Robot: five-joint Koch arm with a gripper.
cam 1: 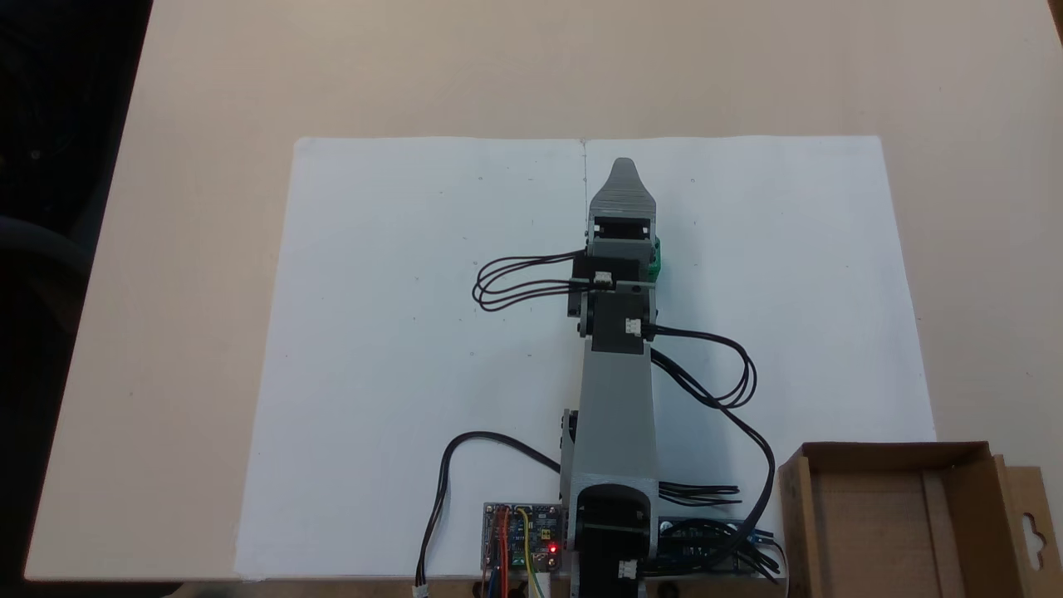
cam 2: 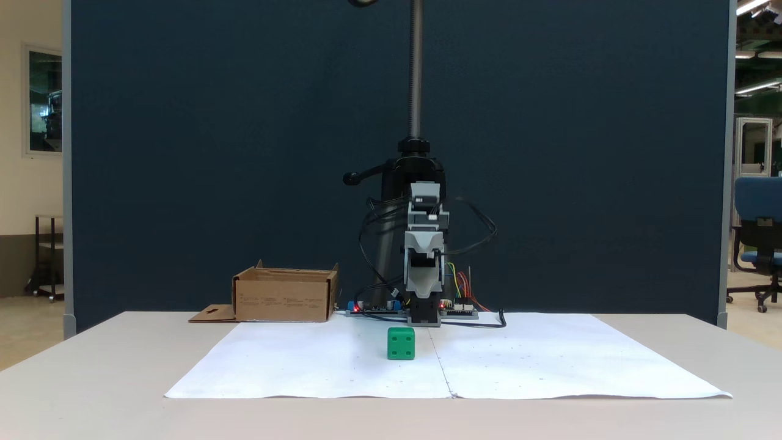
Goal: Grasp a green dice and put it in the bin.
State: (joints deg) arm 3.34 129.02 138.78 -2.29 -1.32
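The green dice (cam 2: 401, 343) sits flat on the white paper sheet (cam 2: 305, 360), a four-pip face turned toward the front camera. From above, just a sliver of the green dice (cam 1: 656, 257) peeks out at the right edge of the arm — the wrist hangs over it and hides the rest. In the front view nothing touches it; the gripper (cam 2: 423, 269) hangs well above the paper, so I judge the grasp not yet made.

In the top-down view the gripper (cam 1: 624, 170) points away from the base, past the dice. Its jaws lie one behind the other for both cameras, so I cannot tell how far apart they stand; it holds nothing.

The bin (cam 1: 897, 519) stands at the lower right corner of the top-down view, beside the arm's base, open side up and its hang-hole flap folded outward — probably kept close to the base so a short swing reaches it. In the front view the bin (cam 2: 284, 296) is left of the arm, well apart from the dice, on the tabletop (cam 2: 91, 366).
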